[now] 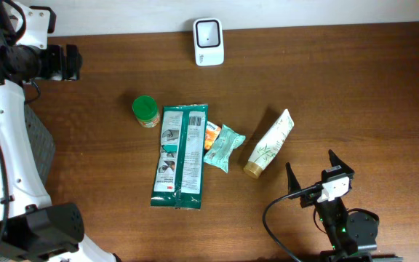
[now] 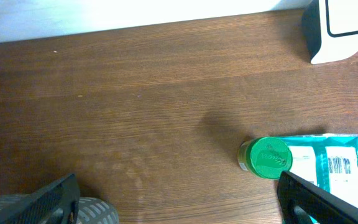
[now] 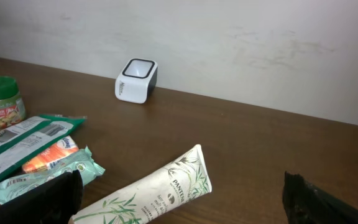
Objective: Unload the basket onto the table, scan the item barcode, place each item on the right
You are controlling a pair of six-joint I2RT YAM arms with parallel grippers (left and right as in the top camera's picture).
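You're holding the left gripper (image 1: 77, 62) high and tilted, well left of the scanner (image 1: 208, 41), fingers spread and grasping nothing. The right gripper (image 1: 310, 161) is pointing toward the scanner from the near edge, also released and empty. The tube (image 1: 269, 144), white with green leaves and a gold cap, is lying flat in front of the scanner, slightly right of it.

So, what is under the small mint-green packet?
An orange packet pokes out from under the mint-green packet, beside the large teal pack. Its covered part and anything else beneath cannot be seen.
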